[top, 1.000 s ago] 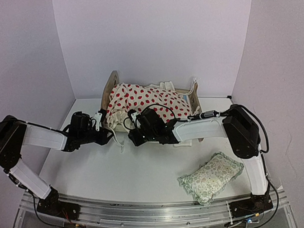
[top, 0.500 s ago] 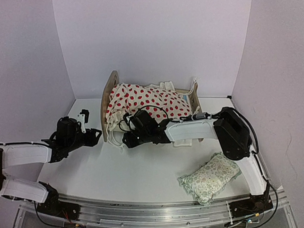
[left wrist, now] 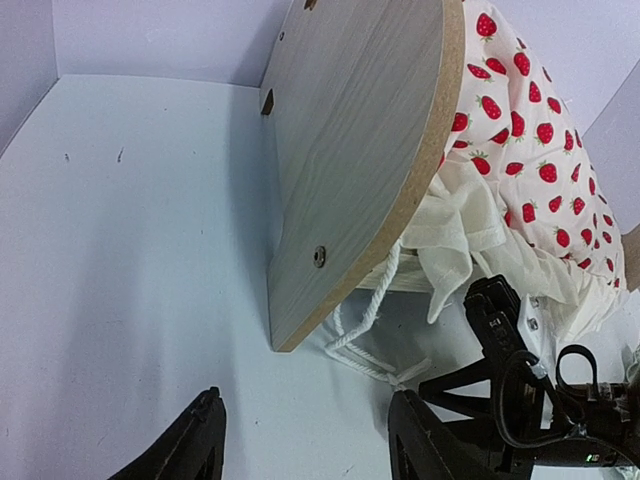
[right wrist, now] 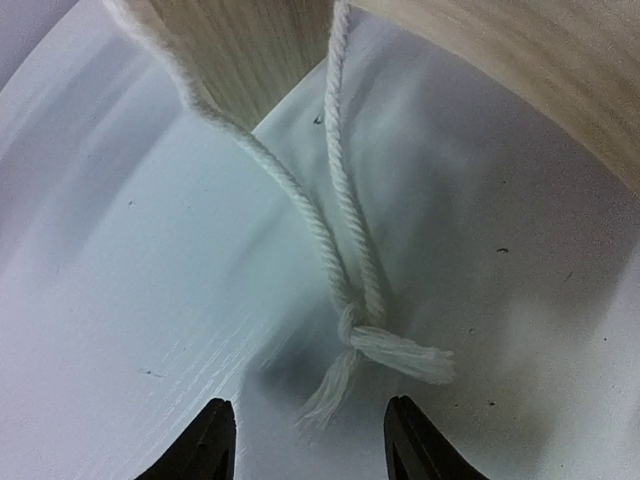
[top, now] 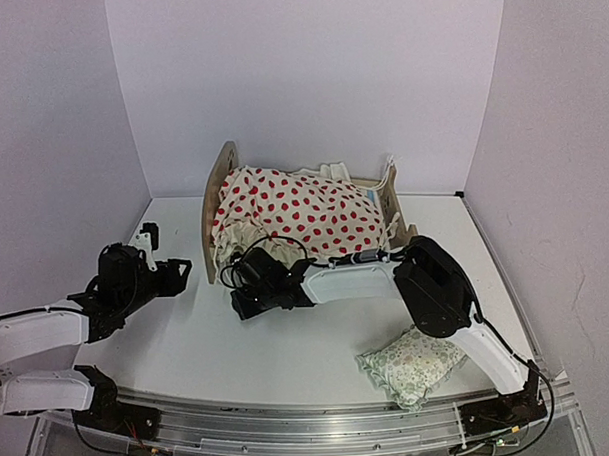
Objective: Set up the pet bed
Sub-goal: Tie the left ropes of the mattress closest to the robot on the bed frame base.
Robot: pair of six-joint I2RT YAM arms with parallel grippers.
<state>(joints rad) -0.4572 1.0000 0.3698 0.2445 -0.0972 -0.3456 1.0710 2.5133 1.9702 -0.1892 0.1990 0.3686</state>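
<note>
Nothing legible shows in any view: no text, label, brand, number or sign. The wooden end of the pet bed, just ahead of the left tool, carries only grain and a screw head. The red marks on the cushion are printed strawberries, not writing.

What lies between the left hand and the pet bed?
Left wrist view: bare table, with a knotted white cord trailing from the pet bed toward the left hand.
</note>
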